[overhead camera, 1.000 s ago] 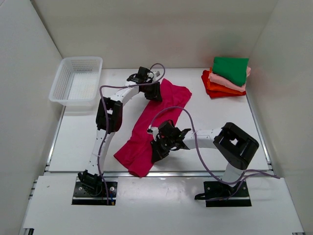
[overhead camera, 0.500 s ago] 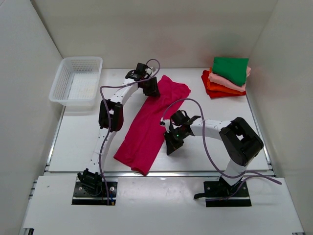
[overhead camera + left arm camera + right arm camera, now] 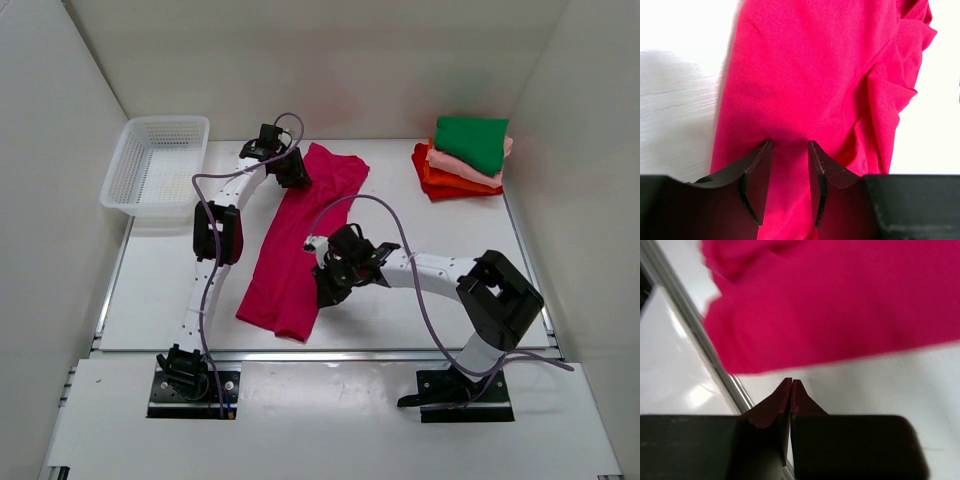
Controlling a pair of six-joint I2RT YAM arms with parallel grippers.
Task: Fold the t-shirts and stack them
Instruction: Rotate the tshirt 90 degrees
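Over the last second the magenta shirt [image 3: 300, 240] shifts a little to the left, still a long strip running from the far middle of the table [image 3: 420, 320] to its near edge. The lengthwise fold looks done; the crosswise folds and the move to the stack are left. The right gripper [image 3: 323, 293], which sat on the cloth a second ago, is now off it, just beside the strip's right edge, fingers pressed together and empty. The left gripper [image 3: 290, 172] has shifted left and farther away, and the shirt's far end has gone with it. Its fingers [image 3: 760, 170] stand partly apart with their tips on the cloth, which fills the gap, so I cannot tell whether it pinches a fold or only presses. Count: one unfolded shirt; four folded ones in the stack [image 3: 465, 160] at the far right, green on top, then light pink, orange and red; one basket [image 3: 125, 190] at the far left.
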